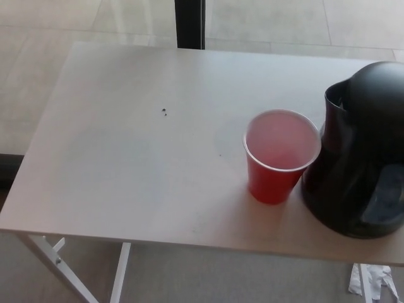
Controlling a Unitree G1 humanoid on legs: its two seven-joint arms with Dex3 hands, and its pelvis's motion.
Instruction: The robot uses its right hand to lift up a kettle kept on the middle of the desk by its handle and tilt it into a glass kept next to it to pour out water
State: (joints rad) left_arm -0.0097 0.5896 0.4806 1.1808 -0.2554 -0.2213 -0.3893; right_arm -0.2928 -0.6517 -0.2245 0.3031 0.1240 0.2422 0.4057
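Black kettle [356, 158] is sitting upright on the worktop [126, 158], spout facing the red cup [281, 154] just beside it for pouring; neither robot hand is showing, grip untellable.

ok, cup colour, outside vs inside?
The cup is red outside with a white rim and a pale, pinkish-white inside, seen in the head view beside the black kettle.

A pale desk [126, 164] on white legs [50, 259] stands on light floor tiles [38, 19] before a dark post [189, 22].
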